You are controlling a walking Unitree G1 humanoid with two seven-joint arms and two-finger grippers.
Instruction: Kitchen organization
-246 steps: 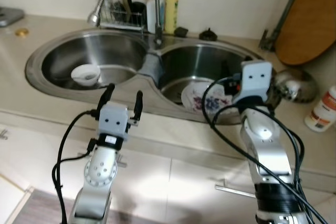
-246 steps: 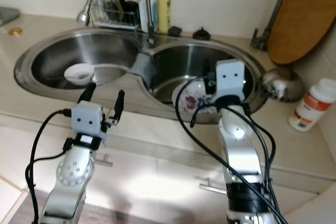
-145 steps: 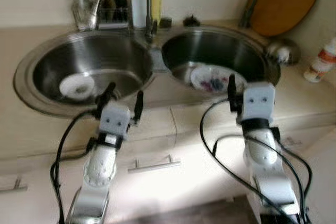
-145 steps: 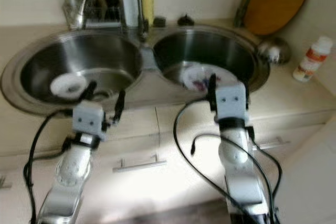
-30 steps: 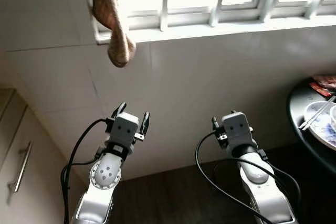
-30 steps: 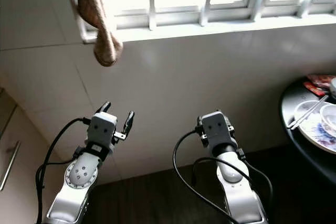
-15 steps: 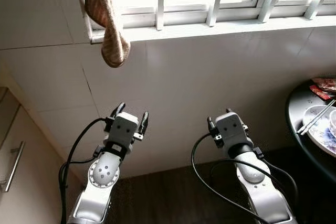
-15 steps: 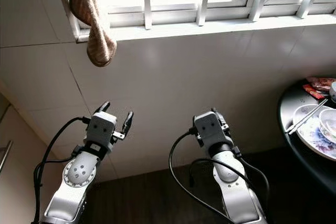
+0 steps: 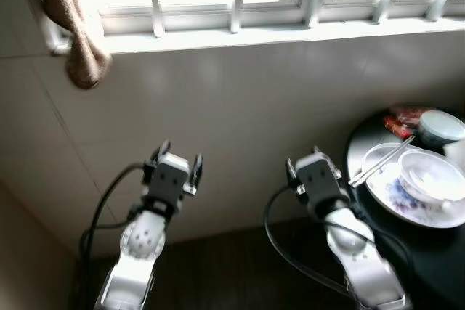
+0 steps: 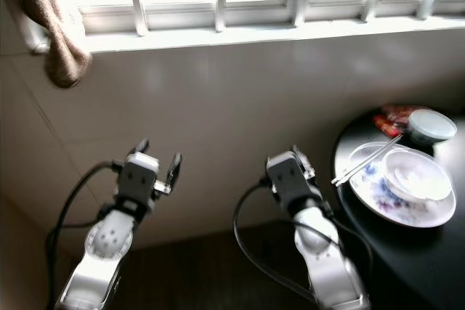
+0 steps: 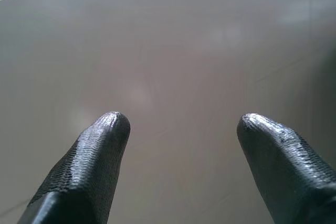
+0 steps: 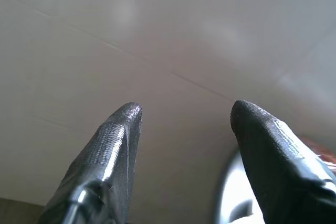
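A round black table (image 9: 436, 259) stands at the right. On it lies a floral plate (image 9: 394, 195) carrying a white bowl (image 9: 433, 176), with chopsticks (image 9: 381, 161) resting across a second white dish. A small bowl (image 9: 440, 127) and a red packet (image 9: 402, 117) sit behind them. My left gripper (image 9: 180, 155) is held up in front of the tiled wall, open and holding nothing. Just left of the table's edge, my right gripper (image 9: 305, 159) is also open with nothing in it. The wrist views show each pair of fingers (image 11: 100, 145) (image 12: 121, 129) spread apart against the wall.
A brown towel (image 9: 76, 27) hangs from the window bars at the upper left. A white window sill (image 9: 254, 34) runs above the pale tiled wall (image 9: 254, 99). Dark floor (image 9: 240, 266) lies below between my arms.
The view has swung from the sink to the window wall and, in the last second, further right: the towel slid left and more of the table shows. Both grippers stay open.
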